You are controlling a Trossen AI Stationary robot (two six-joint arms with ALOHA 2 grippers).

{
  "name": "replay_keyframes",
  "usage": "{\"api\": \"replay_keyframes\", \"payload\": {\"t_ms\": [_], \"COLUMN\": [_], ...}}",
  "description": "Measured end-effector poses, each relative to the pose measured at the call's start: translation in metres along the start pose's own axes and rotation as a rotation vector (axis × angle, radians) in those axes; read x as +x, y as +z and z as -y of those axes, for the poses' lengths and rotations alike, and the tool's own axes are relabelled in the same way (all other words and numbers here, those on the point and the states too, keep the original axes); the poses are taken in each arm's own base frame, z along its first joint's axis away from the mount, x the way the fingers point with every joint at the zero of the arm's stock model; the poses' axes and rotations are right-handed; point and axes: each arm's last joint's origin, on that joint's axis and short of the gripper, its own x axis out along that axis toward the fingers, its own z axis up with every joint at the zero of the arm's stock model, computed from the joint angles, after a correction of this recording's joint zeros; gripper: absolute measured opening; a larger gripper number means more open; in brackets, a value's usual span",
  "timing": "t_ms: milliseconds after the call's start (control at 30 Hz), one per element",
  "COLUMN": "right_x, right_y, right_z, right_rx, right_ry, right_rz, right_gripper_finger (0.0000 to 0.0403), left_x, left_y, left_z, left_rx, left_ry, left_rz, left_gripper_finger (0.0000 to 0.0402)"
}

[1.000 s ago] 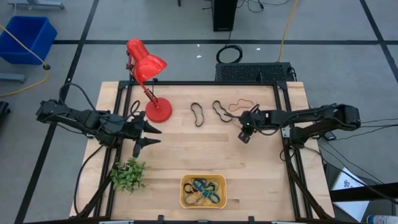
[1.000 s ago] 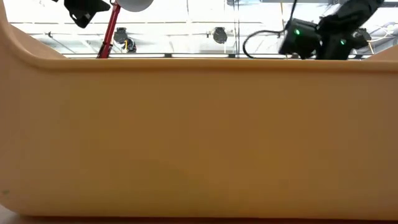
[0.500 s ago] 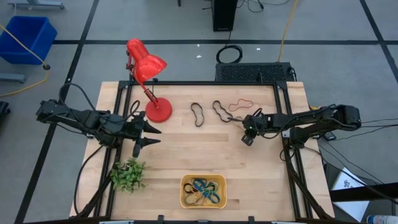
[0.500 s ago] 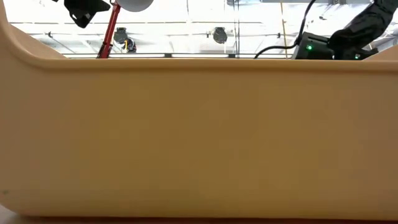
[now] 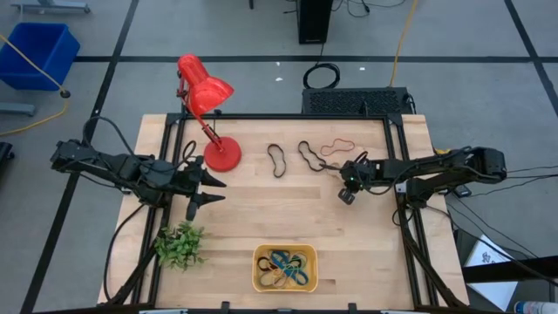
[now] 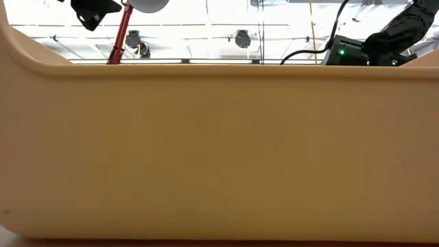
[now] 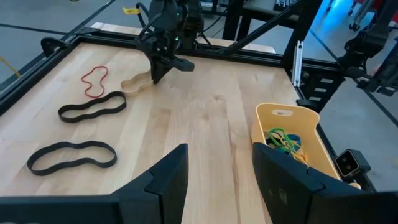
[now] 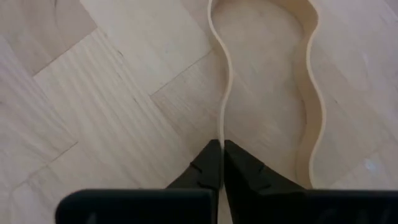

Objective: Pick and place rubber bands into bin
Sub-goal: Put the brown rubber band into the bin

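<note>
Tan band [image 8: 308, 93] pinched by right hand [image 8: 219, 155] on bench [image 5: 261, 209] | left hand [image 7: 217, 174] spread, idle near lamp [image 5: 209, 109]

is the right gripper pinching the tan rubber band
Yes, in the right wrist view the right gripper's fingers are shut on one strand of the tan rubber band lying on the table.
</note>
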Motion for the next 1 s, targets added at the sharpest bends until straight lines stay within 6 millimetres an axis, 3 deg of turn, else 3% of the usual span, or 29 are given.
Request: {"api": "replay_keyframes", "payload": {"t_ms": [167, 400, 833, 1000], "right_x": [-0.004, -0.031, -0.130, -0.173], "right_y": [0.006, 0.023, 0.055, 0.066], "right_z": [-0.003, -0.008, -0.015, -0.034], "right_rx": [0.026, 0.080, 0.139, 0.006], "right_ry": [0.067, 0.224, 0.635, 0.726], "right_rz": [0.072, 0.316, 1.118, 1.220], "right_gripper_finger": [0.0002, 0.0001, 0.0001, 0.0000], "left_x": [0.000, 0.000, 0.000, 0.000], "left_y": [0.000, 0.000, 0.000, 0.000], "left_z": [0.000, 0.000, 0.000, 0.000], "left_rx": [0.000, 0.000, 0.008, 0.008], "left_ry": [0.000, 0.000, 0.000, 0.000], "left_rz": [0.000, 0.000, 0.003, 0.003], "left_gripper_finger": [0.0184, 0.0184, 0.0184, 0.0184]}}
